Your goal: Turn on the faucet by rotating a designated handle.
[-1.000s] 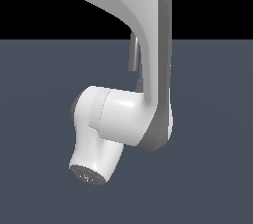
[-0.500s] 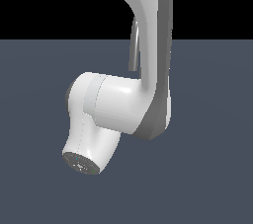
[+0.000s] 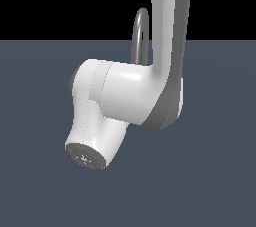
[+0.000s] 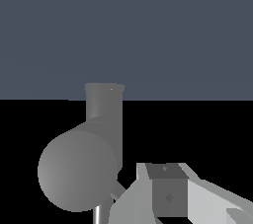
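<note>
Seen from outside: big white arm (image 3: 125, 96) filling the middle, hiding all but the faucet (image 3: 141, 36) arch behind it. Seen from the wrist: faucet body close, just beside the gripper (image 4: 168, 196); finger spread impossible to tell.

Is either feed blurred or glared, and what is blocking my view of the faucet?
Exterior view: sharp, evenly lit, no glare; the arm hides all but the arched faucet. Wrist view: flat shading, no blur; faucet close, hand cropped.
</note>
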Controlling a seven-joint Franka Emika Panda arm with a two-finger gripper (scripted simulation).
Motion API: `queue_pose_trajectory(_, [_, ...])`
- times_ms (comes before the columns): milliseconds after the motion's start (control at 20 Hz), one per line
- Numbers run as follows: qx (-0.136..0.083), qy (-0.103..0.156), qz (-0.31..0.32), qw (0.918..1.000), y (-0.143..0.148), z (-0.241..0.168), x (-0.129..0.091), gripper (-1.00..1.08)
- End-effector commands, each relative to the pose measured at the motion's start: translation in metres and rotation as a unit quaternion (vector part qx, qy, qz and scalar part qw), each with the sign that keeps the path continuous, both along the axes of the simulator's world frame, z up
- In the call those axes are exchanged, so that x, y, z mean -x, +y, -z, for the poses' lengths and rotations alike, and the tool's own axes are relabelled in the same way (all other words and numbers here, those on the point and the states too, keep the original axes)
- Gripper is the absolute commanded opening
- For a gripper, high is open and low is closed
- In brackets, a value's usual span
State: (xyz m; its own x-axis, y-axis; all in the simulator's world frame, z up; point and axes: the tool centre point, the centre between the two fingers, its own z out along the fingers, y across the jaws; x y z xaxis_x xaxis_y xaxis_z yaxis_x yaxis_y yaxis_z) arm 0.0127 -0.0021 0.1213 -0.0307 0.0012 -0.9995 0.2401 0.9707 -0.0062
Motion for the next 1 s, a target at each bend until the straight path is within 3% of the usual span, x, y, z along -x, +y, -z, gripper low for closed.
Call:
queue_pose_trajectory(0, [0.001, -0.014, 0.002, 0.9999, -0.003, -0.025, 0.0, -1.0])
queue_pose_trajectory(100, [0.001, -0.015, 0.001, 0.9999, -0.004, -0.029, 0.0, -1.0])
queue_pose_trajectory(150, [0.0, 0.003, 0.003, 1.0, -0.006, -0.006, 0.002, -1.0])
queue_pose_trajectory(750, [0.001, -0.014, 0.001, 0.9999, -0.044, -0.043, 0.01, -1.0])
queue_pose_trajectory(800, [0.001, -0.014, 0.001, 0.9999, -0.044, -0.043, 0.01, -1.0])
queue_pose_trajectory(850, [-0.002, -0.002, -0.017, 0.9999, -0.022, -0.029, 0.01, -1.0])
queue_pose_trajectory(950, [-0.002, -0.004, -0.014, 0.9999, -0.034, -0.028, 0.012, -1.0])
